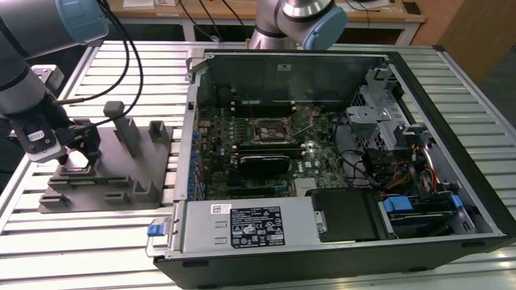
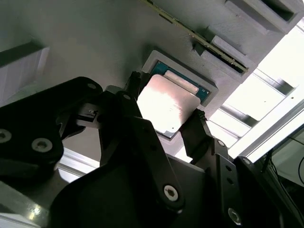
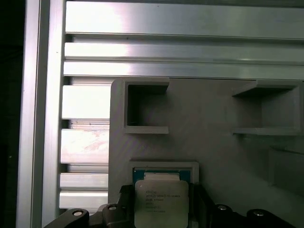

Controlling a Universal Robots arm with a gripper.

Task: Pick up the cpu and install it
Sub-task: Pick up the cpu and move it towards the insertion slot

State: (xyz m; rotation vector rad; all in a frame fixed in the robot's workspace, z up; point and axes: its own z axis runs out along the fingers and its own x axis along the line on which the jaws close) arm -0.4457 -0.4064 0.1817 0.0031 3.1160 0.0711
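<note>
My gripper was closed to the width of the cpu, a finger against each opposite edge. The chip sat between them in its recess in the grey fixture block. I judged the hold needed to be centred, level and gentle.

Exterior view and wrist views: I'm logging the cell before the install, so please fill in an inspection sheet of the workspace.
Surface: slatted aluminium table.
Job's things: cpu in a recess of the grey fixture block; open computer case beside it.
Clutter: memory module in a slot of the fixture block; papers and small items on the bench behind.
Grippers: gripper low over the block, apparently closed on the cpu's edges.
Cables: black cables along the arm; wire bundles inside the case.
Surroundings: wooden bench behind the table.
</note>
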